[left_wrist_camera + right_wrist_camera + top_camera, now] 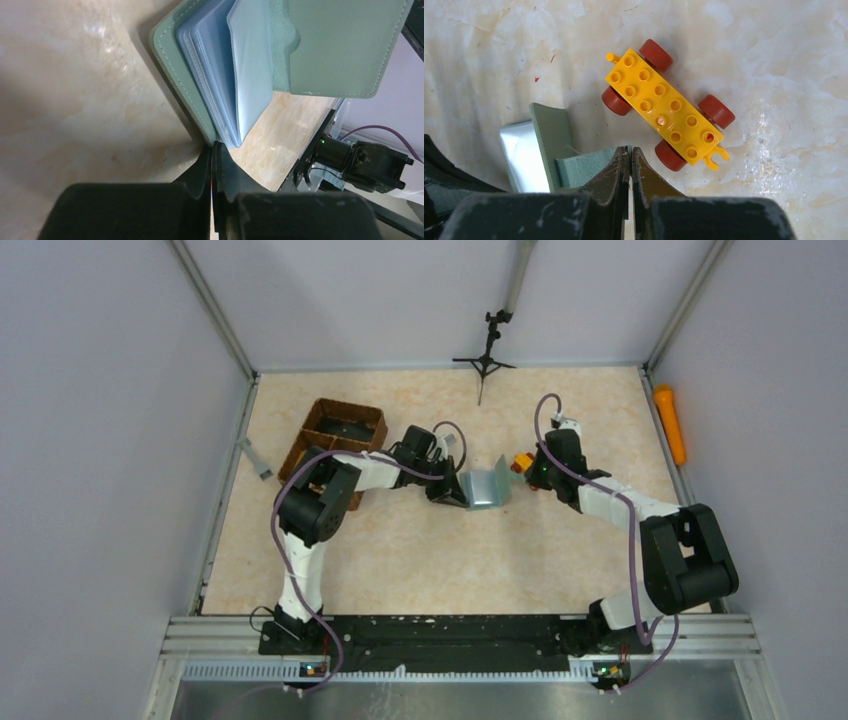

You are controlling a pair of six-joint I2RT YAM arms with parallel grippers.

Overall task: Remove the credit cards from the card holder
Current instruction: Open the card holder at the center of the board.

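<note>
The grey-green card holder (487, 490) stands open in a V at mid table between my two grippers. In the left wrist view its blue-grey sleeves (235, 75) fan out from the green cover (172, 60). No credit card shows apart from the sleeves. My left gripper (215, 146) is shut on the lower corner of the cover; in the top view it (452, 490) is at the holder's left side. My right gripper (628, 150) is shut with the holder's green closing tab (579, 167) running into its tips, and it (528, 472) is at the holder's right side.
A yellow toy block with red wheels (666, 107) lies just beyond the right fingertips (521, 462). A brown wicker tray (335, 445) stands at back left behind the left arm. A small tripod (487, 350) stands at the back. An orange cylinder (670, 425) lies along the right wall.
</note>
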